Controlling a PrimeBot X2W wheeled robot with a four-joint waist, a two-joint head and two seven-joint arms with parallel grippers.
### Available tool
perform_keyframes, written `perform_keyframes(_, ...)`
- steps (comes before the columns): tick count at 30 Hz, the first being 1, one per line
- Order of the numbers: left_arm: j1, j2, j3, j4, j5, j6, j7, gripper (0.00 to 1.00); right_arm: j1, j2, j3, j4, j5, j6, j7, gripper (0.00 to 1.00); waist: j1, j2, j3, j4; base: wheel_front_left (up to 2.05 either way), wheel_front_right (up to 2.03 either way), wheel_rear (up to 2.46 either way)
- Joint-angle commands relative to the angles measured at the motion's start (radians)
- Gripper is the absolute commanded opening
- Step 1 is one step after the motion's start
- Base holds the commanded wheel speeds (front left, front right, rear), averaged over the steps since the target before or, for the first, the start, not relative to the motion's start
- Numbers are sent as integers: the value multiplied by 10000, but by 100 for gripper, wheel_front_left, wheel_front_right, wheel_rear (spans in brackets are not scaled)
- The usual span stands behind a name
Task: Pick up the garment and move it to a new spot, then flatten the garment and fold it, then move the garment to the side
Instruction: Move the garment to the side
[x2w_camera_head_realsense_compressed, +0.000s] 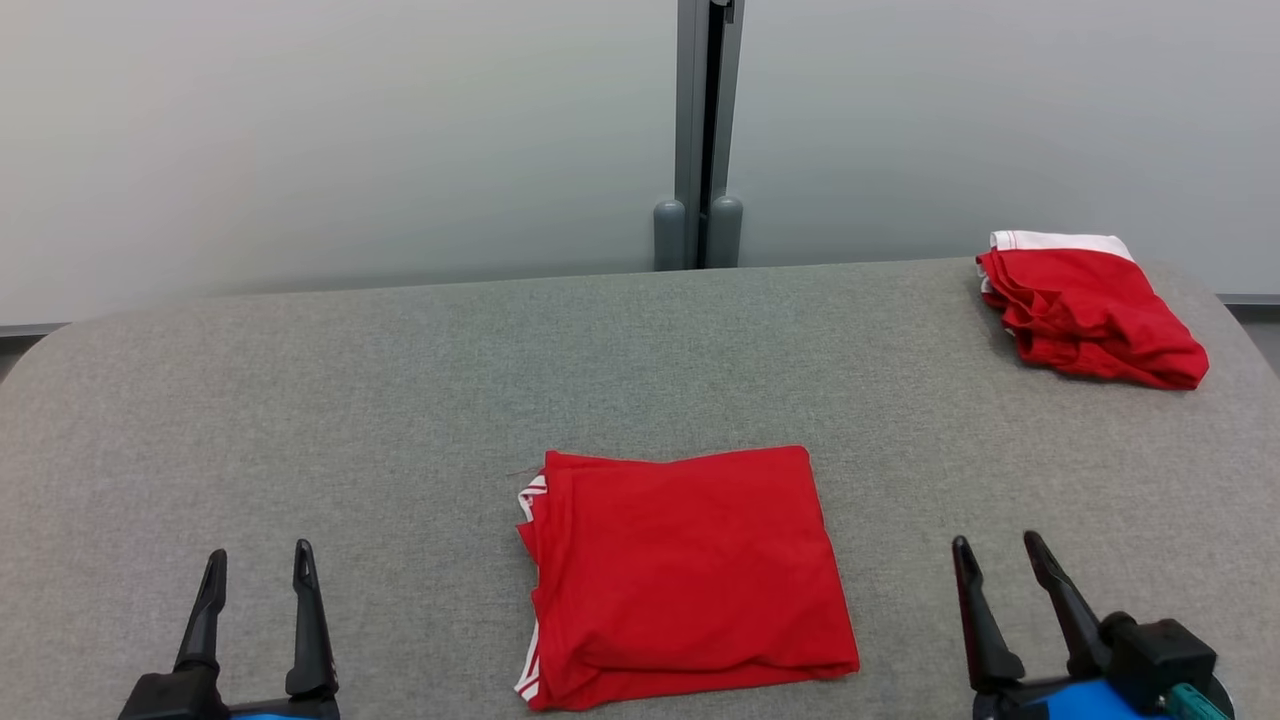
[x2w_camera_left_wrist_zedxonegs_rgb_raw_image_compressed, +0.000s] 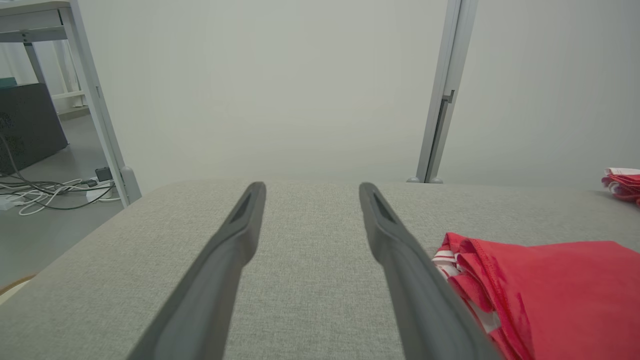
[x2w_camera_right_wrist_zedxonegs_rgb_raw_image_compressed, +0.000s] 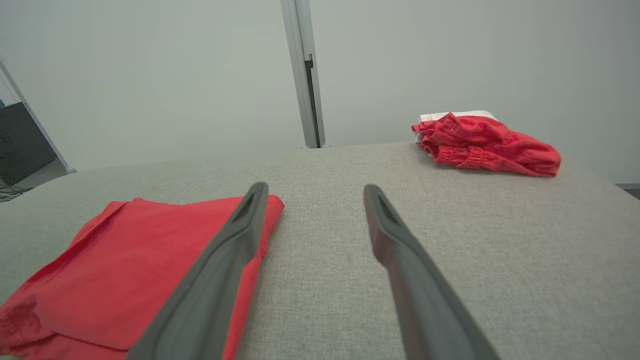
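Since the folded red garment (x2w_camera_head_realsense_compressed: 685, 575) lies on the table (x2w_camera_head_realsense_compressed: 400, 400) between my left gripper (x2w_camera_head_realsense_compressed: 260, 552) and right gripper (x2w_camera_head_realsense_compressed: 997, 540) (both spread wide, empty), only moving it aside seems left: grip its edges without unfolding.

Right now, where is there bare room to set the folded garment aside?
Bare: the grey table left of the folded garment, out to its left edge, and the strip behind it. Crowded: the far right corner, where a second red garment lies.
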Motion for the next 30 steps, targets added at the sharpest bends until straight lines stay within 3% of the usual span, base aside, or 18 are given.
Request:
perform_keyframes(1,-99,-20,59,-2,23,-30,-42,100,-286,-46,73,1,-79,2,0,100,0,0,17,0,0,0,0)
perform_keyframes(11,-459,-95,-28,7,169,-163,-42,100,-2328,-168,970,336,35,2,833,100,0,0,379,254,0,0,0)
perform_keyframes(19,-827,-141,-29,31,202,-263,-42,100,-3310,-81,1249,1902,67,2,1857,100,0,0,913,668,0,0,0)
perform_keyframes(30,-1207,-230,-63,133,232,-339,-42,100,-3656,-21,1142,3900,201,2,1774,100,0,0,1466,994,0,0,0)
